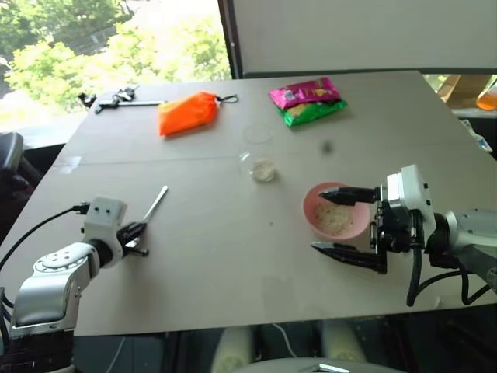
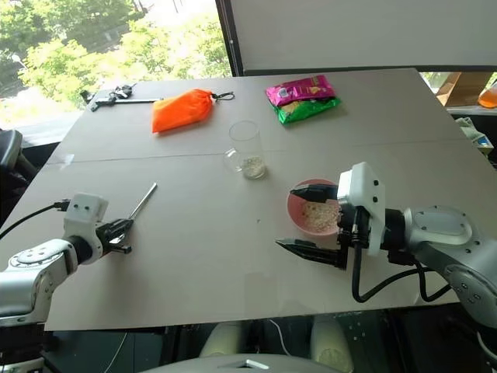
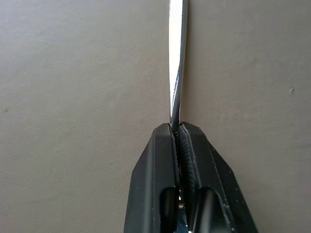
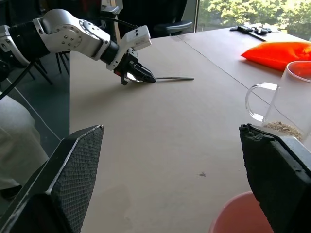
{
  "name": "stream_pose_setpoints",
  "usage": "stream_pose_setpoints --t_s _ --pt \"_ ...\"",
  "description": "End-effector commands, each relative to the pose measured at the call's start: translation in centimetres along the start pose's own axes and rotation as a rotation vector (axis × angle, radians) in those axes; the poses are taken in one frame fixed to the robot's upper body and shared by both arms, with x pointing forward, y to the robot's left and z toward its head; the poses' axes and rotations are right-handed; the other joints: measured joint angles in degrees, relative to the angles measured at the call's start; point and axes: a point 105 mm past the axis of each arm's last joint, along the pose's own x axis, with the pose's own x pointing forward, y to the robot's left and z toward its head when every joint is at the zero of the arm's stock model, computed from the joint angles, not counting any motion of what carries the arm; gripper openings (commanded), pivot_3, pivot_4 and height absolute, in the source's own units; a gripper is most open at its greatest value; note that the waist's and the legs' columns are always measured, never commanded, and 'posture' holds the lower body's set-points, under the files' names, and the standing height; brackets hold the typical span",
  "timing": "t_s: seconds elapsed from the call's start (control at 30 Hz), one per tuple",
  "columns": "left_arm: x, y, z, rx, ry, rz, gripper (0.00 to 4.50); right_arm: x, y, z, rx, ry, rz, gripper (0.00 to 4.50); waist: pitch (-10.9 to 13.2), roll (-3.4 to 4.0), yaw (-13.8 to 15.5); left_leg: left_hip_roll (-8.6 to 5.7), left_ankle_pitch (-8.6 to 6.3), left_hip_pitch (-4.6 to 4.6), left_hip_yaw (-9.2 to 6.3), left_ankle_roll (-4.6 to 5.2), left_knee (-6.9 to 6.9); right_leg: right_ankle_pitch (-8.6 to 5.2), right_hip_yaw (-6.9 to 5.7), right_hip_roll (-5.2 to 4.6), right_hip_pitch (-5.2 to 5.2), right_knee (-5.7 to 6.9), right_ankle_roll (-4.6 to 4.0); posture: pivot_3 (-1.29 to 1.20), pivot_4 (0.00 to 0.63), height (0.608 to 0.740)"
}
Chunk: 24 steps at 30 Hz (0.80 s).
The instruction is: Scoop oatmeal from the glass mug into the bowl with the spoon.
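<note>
The silver spoon (image 1: 156, 202) lies on the table at the left, its handle (image 3: 177, 48) clamped between the tips of my left gripper (image 3: 176, 127), which is shut on it low over the tabletop. The pink bowl (image 1: 308, 208) sits right of centre with pale oatmeal (image 1: 335, 219) in it. My right gripper (image 1: 342, 223) stands open on either side of the bowl, one finger over its far rim and the other on its near side, apart from it. Beyond the bowl stands the glass mug (image 2: 247, 149), upright, with a little oatmeal (image 2: 253, 165) at its bottom.
An orange pouch (image 1: 186, 113) and a pink and green snack packet (image 1: 307, 101) lie at the back of the table. A dark metal tool (image 1: 116, 99) rests at the far left corner. The table's near edge (image 1: 233, 325) runs just in front of both arms.
</note>
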Motion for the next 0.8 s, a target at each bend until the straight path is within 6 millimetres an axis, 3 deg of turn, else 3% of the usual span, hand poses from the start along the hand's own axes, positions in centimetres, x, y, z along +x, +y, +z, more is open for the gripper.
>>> stream_pose_setpoints --t_s 0.03,0.2,0.33,0.53,0.7,0.8 --pt "0.2 0.5 -5.3 -0.078 0.142 0.034 0.04 0.1 0.2 0.6 -0.035 -0.027 0.003 4.5 -0.03 0.05 0.0 0.0 0.0 -0.01 0.01 -0.01 -0.02 0.0 0.02 0.0 -0.02 0.0 -0.01 0.0 0.15 0.696" --pt "0.1 -1.4 -1.0 -0.018 -0.171 -0.037 0.04 0.2 0.1 0.8 -0.035 -0.041 0.001 4.5 0.0 0.0 0.55 -0.01 0.01 -0.1 0.04 -0.01 -0.02 0.02 0.15 -0.1 -0.12 -0.06 -0.05 0.0 0.15 0.696" --pt "-1.4 -5.4 1.7 -0.029 -0.425 -0.184 0.04 0.3 0.1 0.9 -0.002 -0.066 -0.001 4.5 0.32 -0.66 1.0 -0.04 0.0 -0.33 -0.02 -0.03 0.04 -0.03 0.11 -0.26 -0.17 -0.2 -0.34 0.0 0.15 0.696" --pt "-3.6 -10.5 3.1 0.011 -0.599 -0.314 0.04 1.4 -0.5 0.0 0.134 -0.08 -0.066 4.5 0.43 -1.3 1.44 -0.19 0.07 -1.25 -0.26 -0.11 0.26 0.1 -0.18 -0.53 -0.57 -0.61 -0.23 0.0 0.15 0.696" --pt "-4.4 -14.8 5.1 0.126 -0.668 -0.448 0.04 3.4 -0.6 -1.1 0.346 -0.072 -0.096 4.5 0.56 -1.43 1.54 -0.19 0.01 -1.36 -0.48 0.0 0.25 0.09 -0.43 -0.48 -0.56 -0.66 -0.24 0.0 0.15 0.696" --pt "-5.0 -17.7 6.5 0.183 -0.711 -0.54 0.04 4.9 -1.9 -1.5 0.472 -0.094 -0.166 4.5 0.58 -1.44 1.52 -0.19 0.0 -1.37 -0.53 0.04 0.27 0.12 -0.47 -0.4 -0.56 -0.58 -0.25 0.0 0.15 0.696"
